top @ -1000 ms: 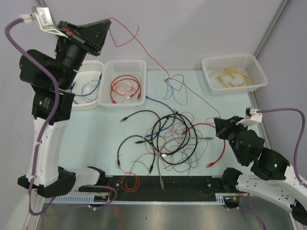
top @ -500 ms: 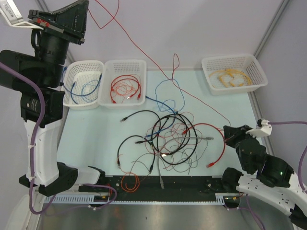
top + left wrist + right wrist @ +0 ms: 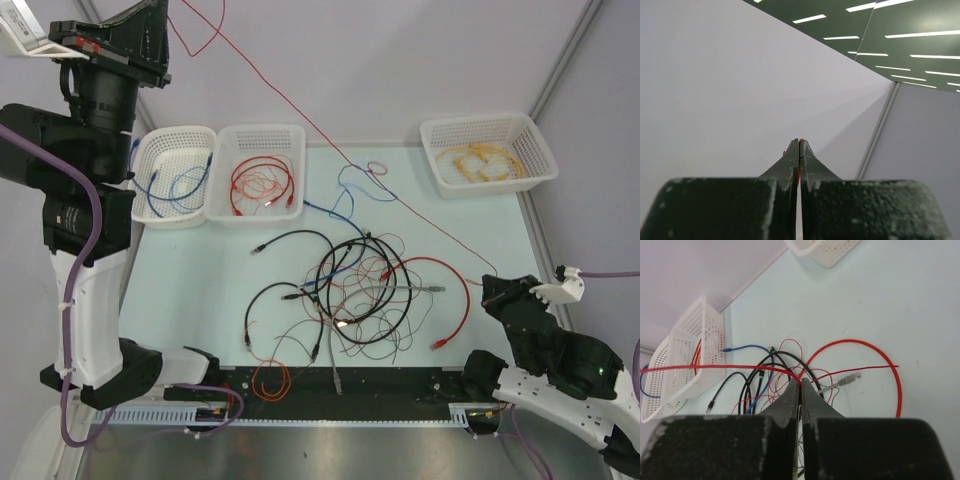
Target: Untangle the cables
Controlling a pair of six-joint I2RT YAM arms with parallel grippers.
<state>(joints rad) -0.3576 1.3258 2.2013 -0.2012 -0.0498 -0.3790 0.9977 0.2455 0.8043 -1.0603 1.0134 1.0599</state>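
Left gripper (image 3: 163,10), raised high, and right gripper (image 3: 487,286), low at right, both pinch shut on one thin red wire (image 3: 283,103), taut btwn them above the cables (image 3: 350,290) jumbled on the table (image 3: 200,270). Step: pulling it free. Possibly snagged w/ blue strand (image 3: 350,186); next needs gentle spreading.

Left hand (image 3: 798,143) high overhead, pinched closed; right hand (image 3: 800,383) low, likewise.

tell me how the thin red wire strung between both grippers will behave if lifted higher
Likely floppy: the thin red wire runs straight only between the left gripper and right gripper, and curls beyond the left one. Probably light, being so thin. It might snag the thin blue wire loop beside it.
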